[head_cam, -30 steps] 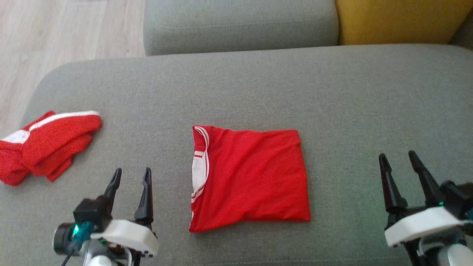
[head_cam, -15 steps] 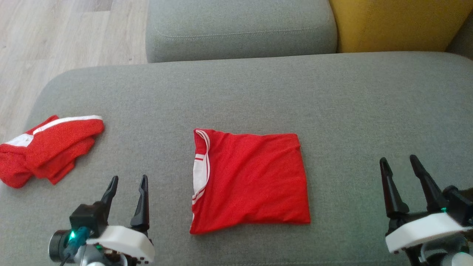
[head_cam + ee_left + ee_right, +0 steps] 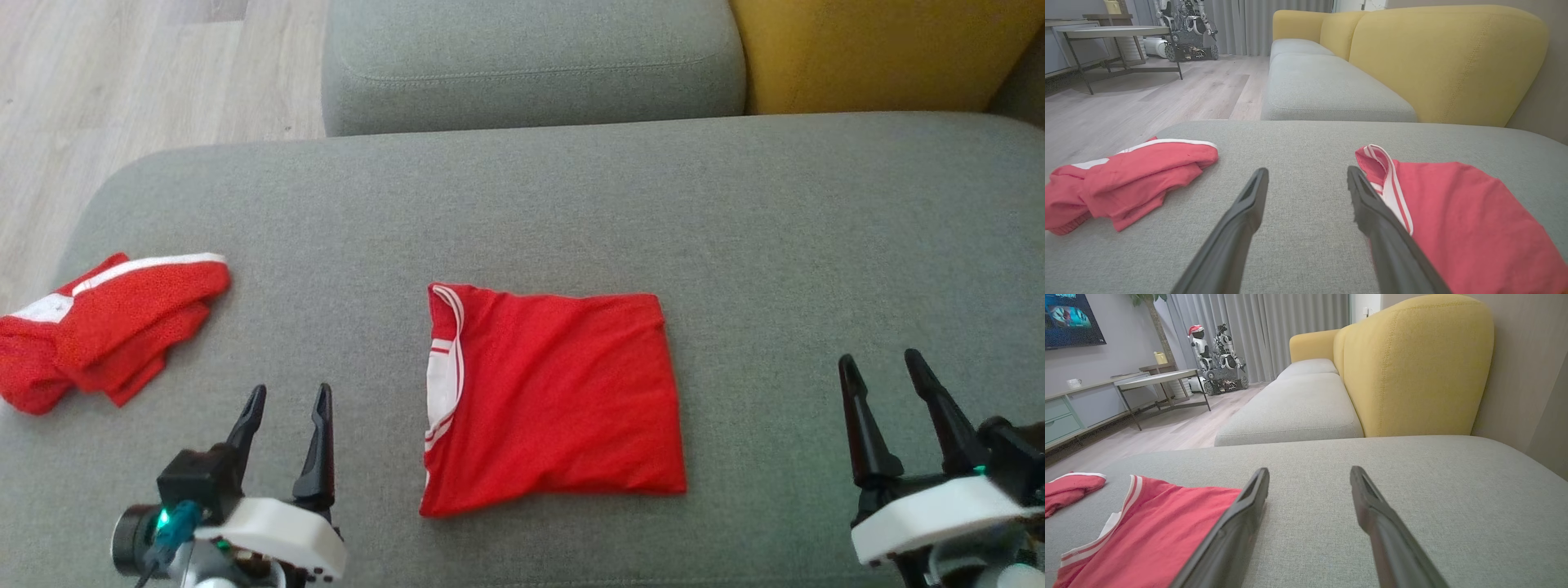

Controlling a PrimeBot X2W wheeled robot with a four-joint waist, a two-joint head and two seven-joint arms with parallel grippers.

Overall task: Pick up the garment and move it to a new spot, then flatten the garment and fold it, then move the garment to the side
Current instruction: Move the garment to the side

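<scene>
The red folded garment with white-striped trim [image 3: 551,400] is lying as a tidy rectangle in the middle of the grey fabric sofa seat cushion [image 3: 571,204], its trimmed edge facing the cushion's left side. Judging by that shape, the picking up, flattening and folding are looking finished; what seems to be remaining is the last part, carrying the folded piece to the side of the cushion, which is not yet begun.

The left hand [image 3: 291,389] is hovering over the cushion's near edge, left of centre, its two dark fingers spread wide and holding nothing. The right hand [image 3: 878,357] is hovering over the cushion's near right corner, likewise wide and empty. Neither is touching the cloth. A second red garment with a white stripe [image 3: 114,327] is lying crumpled at the cushion's left edge, well apart from the folded one. Beyond the cushion's far edge a second grey seat [image 3: 531,57] and a yellow upholstered backrest [image 3: 873,49] are showing, with pale wooden floor [image 3: 122,82] off the cushion's far left corner.

Against the frame a second ago, the whole head view is sitting slightly lower – the camera's doing, not the things'. The folded garment is keeping its outline and place, and both hands are staying wide open, barely shifted.
</scene>
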